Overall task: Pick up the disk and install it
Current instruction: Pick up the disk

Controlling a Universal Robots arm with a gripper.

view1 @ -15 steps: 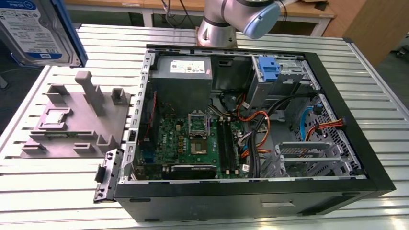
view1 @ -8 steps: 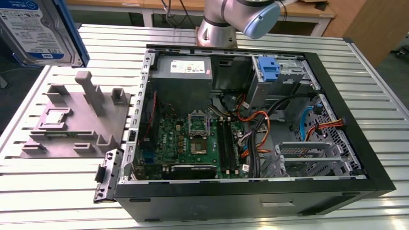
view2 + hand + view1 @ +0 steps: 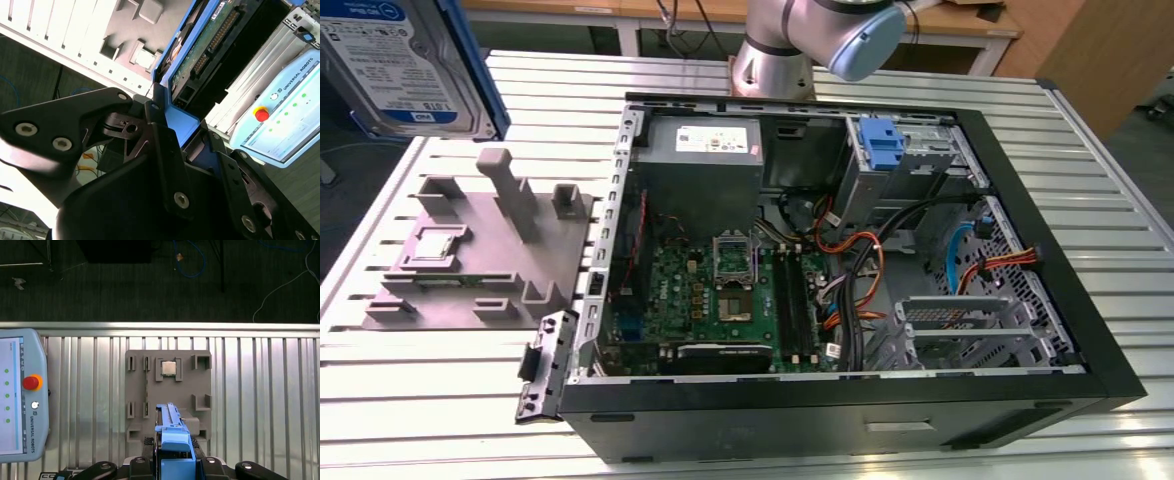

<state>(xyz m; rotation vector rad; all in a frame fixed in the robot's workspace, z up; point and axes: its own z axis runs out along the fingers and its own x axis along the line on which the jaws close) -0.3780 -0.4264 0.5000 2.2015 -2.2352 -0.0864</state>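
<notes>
End effector (image 3: 172,463) pinched disk (image 3: 172,436) on edge, held clear above grey fixture plate (image 3: 186,390). Plate lay on ribbed metal worktop (image 3: 260,390), teach pendant (image 3: 20,395) at worktop edge. Open computer case (image 3: 854,425) stood beside plate, apart from disk.

One disk (image 3: 400,70), one open computer case (image 3: 854,415), one grey holder block (image 3: 467,212), one teach pendant (image 3: 20,395), one arm (image 3: 814,35).

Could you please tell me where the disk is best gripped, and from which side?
Take the disk at one short end, across its thin body, coming in along its length. It is a flat slab, so its broad faces give parallel surfaces to clamp. The gripper appears to hold it this way, closed at its blue bracket end.
</notes>
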